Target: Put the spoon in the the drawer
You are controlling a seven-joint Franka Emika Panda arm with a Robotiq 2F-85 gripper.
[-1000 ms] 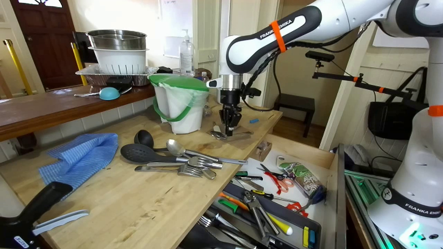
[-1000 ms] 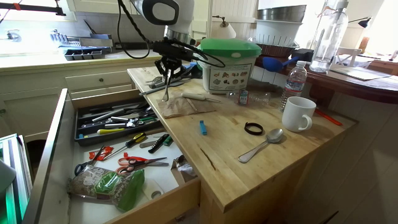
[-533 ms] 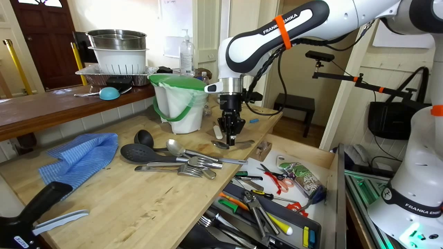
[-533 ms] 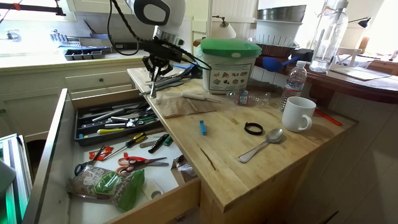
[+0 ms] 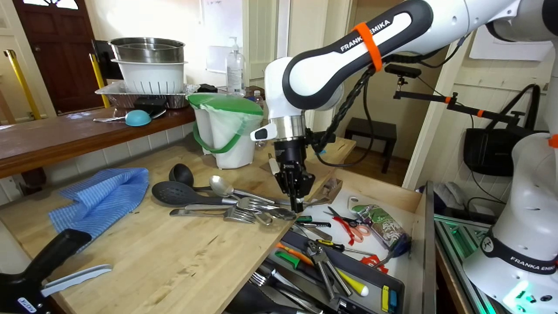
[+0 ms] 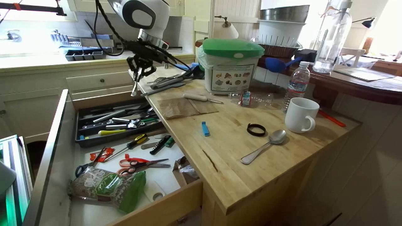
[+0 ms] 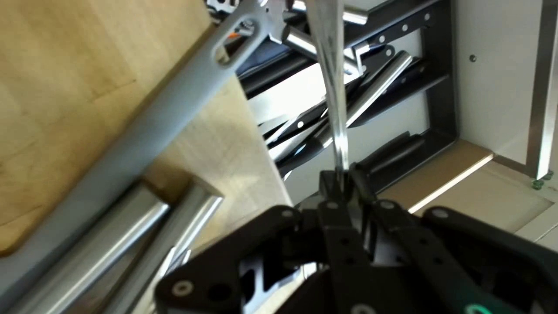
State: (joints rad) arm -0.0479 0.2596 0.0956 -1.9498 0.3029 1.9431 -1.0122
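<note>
A metal spoon is held in my gripper; its handle [image 7: 331, 74] stretches away from the fingertips in the wrist view, over the drawer's contents. In an exterior view its bowl [image 5: 283, 213] shows beside the fingertips at the table edge. My gripper [image 5: 297, 204] is shut on the spoon; it also shows in an exterior view [image 6: 135, 82] and in the wrist view [image 7: 344, 181]. The light-wood drawer [image 6: 176, 200] stands open beside the table, seen in an exterior view [image 5: 383, 188] too. The gripper is above the drawer's utensil end, by the table edge.
A dark tray [image 6: 84, 142] of utensils fills the drawer's far end; scissors [image 6: 135, 164] and a bag [image 6: 106, 185] lie nearer. A utensil pile [image 5: 235, 203] lies beside the gripper. A green-lidded bucket [image 5: 231, 139] and another spoon [image 6: 260, 149] stand on the table.
My gripper has carried the spoon along the table, past the paper and out to the table edge beside the utensil pile, over the drawer. It stays shut on the spoon.
</note>
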